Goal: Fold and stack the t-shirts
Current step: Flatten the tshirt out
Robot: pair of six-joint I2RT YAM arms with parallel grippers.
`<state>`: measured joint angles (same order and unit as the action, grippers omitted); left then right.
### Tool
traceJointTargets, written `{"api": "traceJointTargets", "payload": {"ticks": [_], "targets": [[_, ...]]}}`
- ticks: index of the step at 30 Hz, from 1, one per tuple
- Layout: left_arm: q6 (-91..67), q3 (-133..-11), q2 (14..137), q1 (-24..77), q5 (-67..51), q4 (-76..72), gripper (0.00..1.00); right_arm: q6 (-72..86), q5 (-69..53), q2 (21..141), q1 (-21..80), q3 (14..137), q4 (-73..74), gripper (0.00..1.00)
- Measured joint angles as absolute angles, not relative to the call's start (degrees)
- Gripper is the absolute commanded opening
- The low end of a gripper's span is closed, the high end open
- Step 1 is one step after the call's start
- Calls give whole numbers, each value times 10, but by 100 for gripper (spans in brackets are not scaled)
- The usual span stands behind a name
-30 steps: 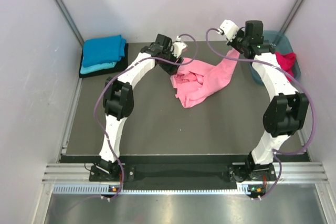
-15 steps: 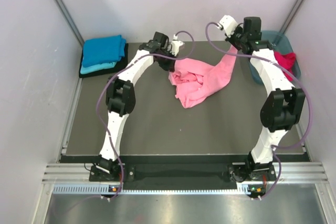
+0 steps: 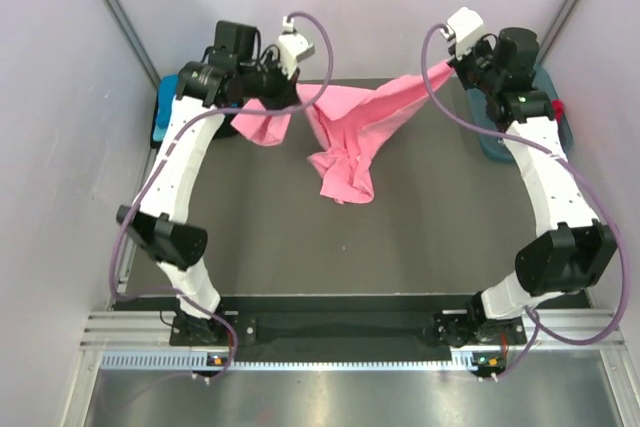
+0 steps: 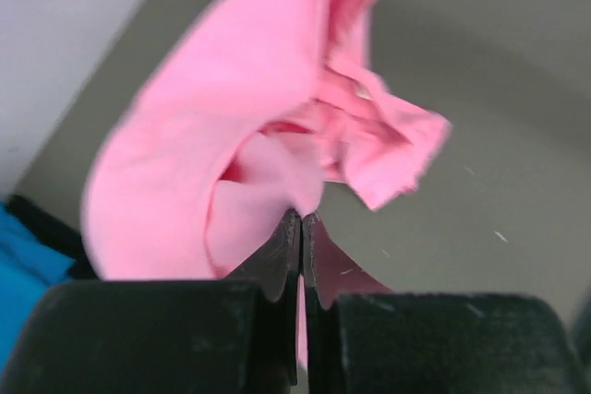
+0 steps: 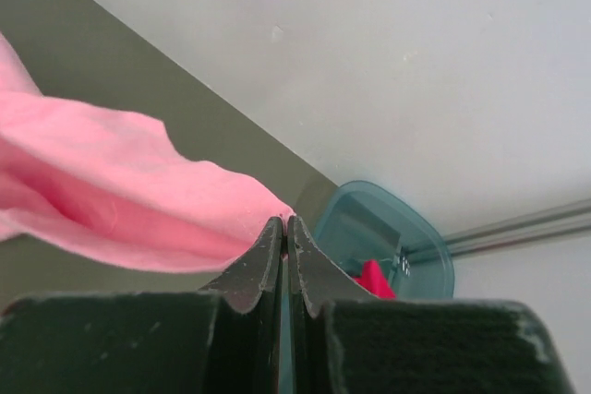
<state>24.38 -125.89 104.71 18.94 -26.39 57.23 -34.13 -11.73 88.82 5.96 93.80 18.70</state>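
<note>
Holding pink t-shirt aloft, stretched between both arms; middle sagged toward dark tabletop, contact unclear. My left fingers pinched shut on one edge, right fingers shut on other. Judged best: draw apart evenly, untwist, lower flat. Tabletop matte; pale walls close; tub far right held red shirt.

Light pink cotton t-shirt: soft matt cloth, creased and limp. Dark grey table top: matt, smooth. Blue-green plastic tub: translucent, slightly glossy. Silver metal rail: dull brushed sheen.
</note>
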Motion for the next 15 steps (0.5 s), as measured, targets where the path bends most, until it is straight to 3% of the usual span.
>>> {"api": "traceJointTargets", "payload": {"ticks": [1, 3, 5, 10, 15], "targets": [[253, -1241, 1025, 194, -271, 593, 3, -338, -119, 880, 56, 931, 187, 0], [270, -1197, 995, 204, -290, 637, 25, -331, -122, 880, 47, 925, 186, 0], [279, -1145, 987, 206, -300, 670, 34, -328, -123, 893, 37, 919, 190, 0], [281, -1001, 994, 203, -274, 672, 36, -319, -124, 955, 32, 918, 216, 0], [295, -959, 997, 201, -215, 659, 36, -319, -128, 999, 32, 923, 239, 0]]}}
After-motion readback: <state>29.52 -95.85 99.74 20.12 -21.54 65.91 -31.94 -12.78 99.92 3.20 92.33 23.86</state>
